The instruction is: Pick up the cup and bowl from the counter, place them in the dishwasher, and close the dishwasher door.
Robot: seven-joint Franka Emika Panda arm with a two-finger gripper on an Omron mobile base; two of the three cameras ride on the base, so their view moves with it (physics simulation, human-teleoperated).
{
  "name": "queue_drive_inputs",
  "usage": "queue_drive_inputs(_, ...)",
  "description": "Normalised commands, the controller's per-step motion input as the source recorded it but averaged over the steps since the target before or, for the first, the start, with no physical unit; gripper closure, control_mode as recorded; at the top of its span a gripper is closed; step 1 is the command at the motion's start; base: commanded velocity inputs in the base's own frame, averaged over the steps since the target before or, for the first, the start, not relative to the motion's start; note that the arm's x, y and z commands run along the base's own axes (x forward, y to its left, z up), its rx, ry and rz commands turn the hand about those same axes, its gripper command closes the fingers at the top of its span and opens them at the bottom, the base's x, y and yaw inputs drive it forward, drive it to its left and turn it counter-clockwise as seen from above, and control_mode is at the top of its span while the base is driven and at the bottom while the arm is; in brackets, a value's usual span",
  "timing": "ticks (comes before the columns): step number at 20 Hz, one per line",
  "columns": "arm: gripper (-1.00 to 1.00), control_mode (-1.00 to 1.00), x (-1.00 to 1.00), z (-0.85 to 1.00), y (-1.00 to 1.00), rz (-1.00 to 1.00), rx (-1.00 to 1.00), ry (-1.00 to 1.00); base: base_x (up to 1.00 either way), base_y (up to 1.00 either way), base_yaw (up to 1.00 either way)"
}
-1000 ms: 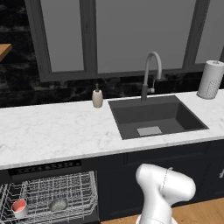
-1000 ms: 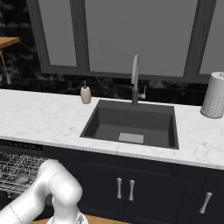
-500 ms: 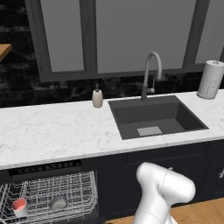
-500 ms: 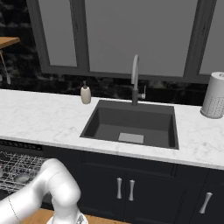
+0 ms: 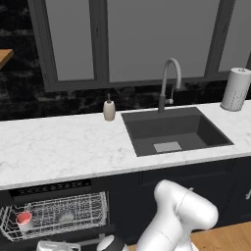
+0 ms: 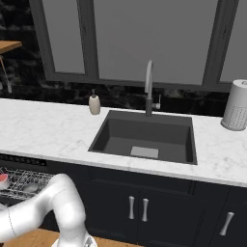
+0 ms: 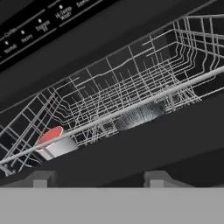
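Hand view: claw [image 7: 98, 178] low at the dishwasher [image 7: 57, 26] front w/ jaws wide, holding nothing, only the fingertips [image 7: 41, 178] peeking up. Cup [image 7: 54, 142] & bowl [image 7: 140, 114] both sit in the wire rack [image 7: 131, 83] just beyond the claw, cup off to one side, bowl nearer centre. So loading looks done; prob. door closing next. Rack rim bar runs across right ahead, little slack there; open floor behind.
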Motion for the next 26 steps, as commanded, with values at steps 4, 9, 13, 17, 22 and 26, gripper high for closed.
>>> queue_drive_inputs(4,-1.0,-1.0,1.0,-0.16,0.0,-0.32,0.0,-0.07,0.0,0.0,0.0)
queue_drive_inputs(9,-1.0,-1.0,1.0,-0.17,0.0,-0.32,0.0,-0.07,0.0,0.0,0.0)
queue_drive_inputs(13,-1.0,-1.0,1.0,-0.18,0.0,-0.31,0.0,-0.07,0.0,0.0,0.0)
queue_drive_inputs(17,-1.0,-1.0,1.0,-0.14,0.0,-0.29,0.0,-0.11,0.0,0.0,0.0)
queue_drive_inputs(22,-1.0,-1.0,0.87,-0.04,0.0,-0.25,0.0,-0.12,0.0,0.0,0.0)
queue_drive_inputs(26,-1.0,-1.0,0.71,-0.04,0.0,-0.2,0.0,-0.12,0.0,0.0,0.0)
